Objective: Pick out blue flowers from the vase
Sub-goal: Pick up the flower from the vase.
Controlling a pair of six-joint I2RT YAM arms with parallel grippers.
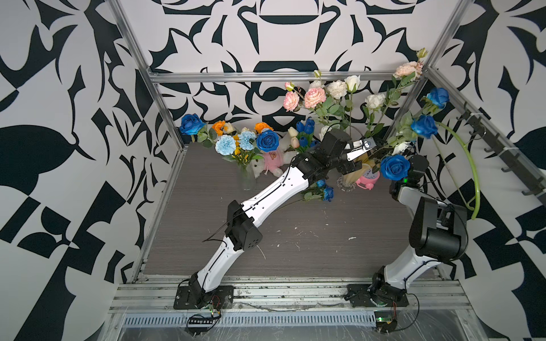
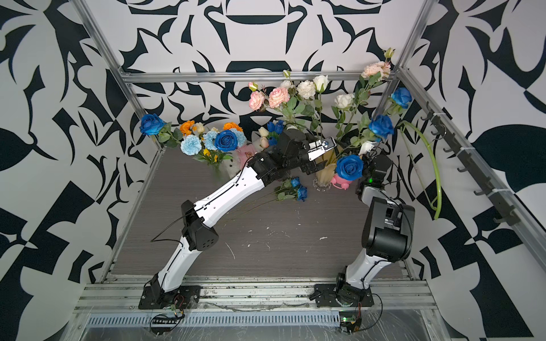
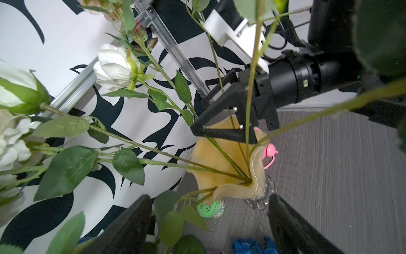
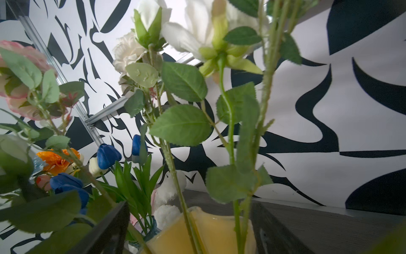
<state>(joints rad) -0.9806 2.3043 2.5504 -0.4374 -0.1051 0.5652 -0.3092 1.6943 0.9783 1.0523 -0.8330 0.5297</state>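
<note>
left gripper [image 3: 209, 199]: jaws apart by yellow vase [image 3: 211, 154] | right gripper [image 4: 189, 203]: jaws apart, stems [image 4: 236, 206] between | blue rose [image 1: 394, 166] 3 o'clock of vase | blue flowers [image 1: 327, 193] lying 9 o'clock

I count five big blue roses [image 1: 394, 166] standing up, and two small blue roses [image 1: 328, 193] lying on my bench [image 1: 295, 242]. Three pale-blue carnations [image 1: 225, 144]. Two orange marigolds [image 1: 218, 127]. Two pink roses [image 1: 314, 97], one peach rose [image 1: 406, 69]. One yellow vase [image 3: 208, 154], one clear vase [image 1: 246, 177], one pink alarm clock [image 1: 369, 177].
</note>
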